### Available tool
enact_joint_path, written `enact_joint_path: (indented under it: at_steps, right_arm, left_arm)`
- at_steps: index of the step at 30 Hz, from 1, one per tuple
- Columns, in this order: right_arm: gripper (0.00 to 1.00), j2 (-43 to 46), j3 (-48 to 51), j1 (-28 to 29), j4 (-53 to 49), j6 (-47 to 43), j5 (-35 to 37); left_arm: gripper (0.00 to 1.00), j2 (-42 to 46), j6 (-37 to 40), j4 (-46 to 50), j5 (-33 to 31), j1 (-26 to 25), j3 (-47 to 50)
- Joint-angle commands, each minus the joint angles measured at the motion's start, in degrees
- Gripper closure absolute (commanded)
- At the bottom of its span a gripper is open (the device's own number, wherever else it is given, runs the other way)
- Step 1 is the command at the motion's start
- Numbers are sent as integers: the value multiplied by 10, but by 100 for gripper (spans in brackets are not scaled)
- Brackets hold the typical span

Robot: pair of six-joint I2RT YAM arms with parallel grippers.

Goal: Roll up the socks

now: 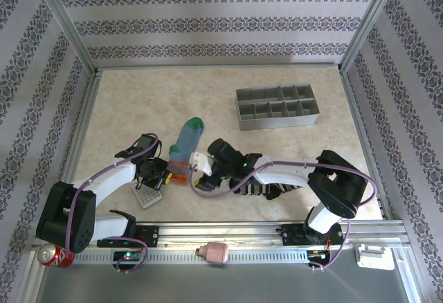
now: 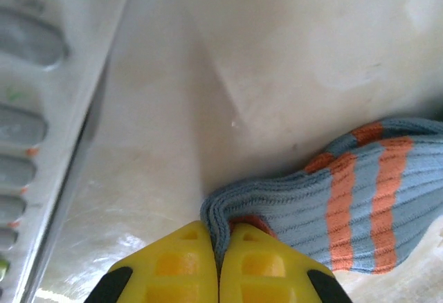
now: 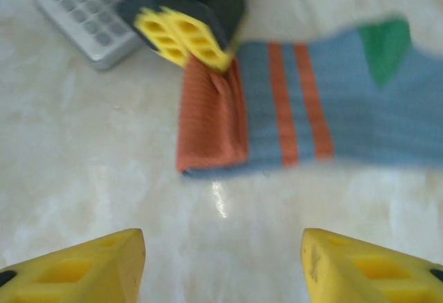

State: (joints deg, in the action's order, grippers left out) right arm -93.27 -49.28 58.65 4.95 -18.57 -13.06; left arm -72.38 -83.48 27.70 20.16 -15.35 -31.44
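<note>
Two socks lie on the pale marbled table (image 1: 124,109). The blue-grey sock (image 1: 188,139) is stretched out near the middle, with its green toe pointing to the far side and its orange cuff folded over at the near end. The black-and-white striped sock (image 1: 266,191) lies to the right of it, partly hidden under the right arm. The left gripper (image 2: 216,248) is closed — its two yellow fingers press together on the edge of the blue-grey sock at the cuff end, and the fabric is pinched between them. The right gripper (image 3: 221,244) stands open and has nothing between its fingers; it hangs over bare table near the folded cuff, not touching it. A grey calculator (image 3: 88,18) lies just beside the left gripper. A grey divided box (image 1: 277,107) stands well apart, toward the far right.
</note>
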Motion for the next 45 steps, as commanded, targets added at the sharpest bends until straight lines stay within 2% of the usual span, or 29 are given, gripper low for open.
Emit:
enact_joint_path:
  at_steps: [1, 6, 13, 16, 23, 24, 26, 27, 30, 34, 37, 41, 43, 45]
  right_arm:
    - [38, -17, 2, 37, 35, -147, 121]
    - [38, -87, -43, 97, 45, -214, 192]
    - [46, -172, -104, 107, 58, -226, 269]
    - [57, -186, -117, 99, 39, -212, 265]
    - [100, -207, -127, 92, -1, -171, 240]
    - [100, -206, -127, 91, -11, -163, 233]
    - [100, -197, -125, 87, -28, -142, 203]
    - [100, -190, -125, 82, -37, -128, 180]
    - [100, -181, -139, 60, -85, -79, 89]
    - [100, -195, -167, 25, -136, -17, -36]
    - [100, -220, -195, 2, -171, 23, -102]
    - [100, -250, -227, -14, -210, 52, -145]
    - [100, -265, -242, -26, -220, 81, -171]
    - [100, -282, -260, -40, -236, 105, -201]
  left_arm:
    - [100, -20, -34, 84, 8, 1, -7]
    - [100, -50, -21, 90, 8, 1, -24]
    - [100, -70, -7, 86, 10, 1, -35]
    - [100, -68, -5, 86, 8, 1, -36]
    - [100, -66, 1, 88, 9, 2, -41]
    - [100, -65, 2, 88, 9, 3, -42]
    - [100, -61, 4, 86, 9, 5, -43]
    - [95, -55, 5, 84, 10, 7, -43]
    - [66, -18, -2, 91, -6, 12, -43]
    - [48, 50, -30, 75, -26, 17, -25]
    - [43, 90, -39, 43, -30, 22, -2]
    - [40, 124, -38, 7, -29, 23, 23]
    - [44, 137, -40, -49, -14, 23, 45]
    - [50, 141, -39, -65, -5, 23, 52]
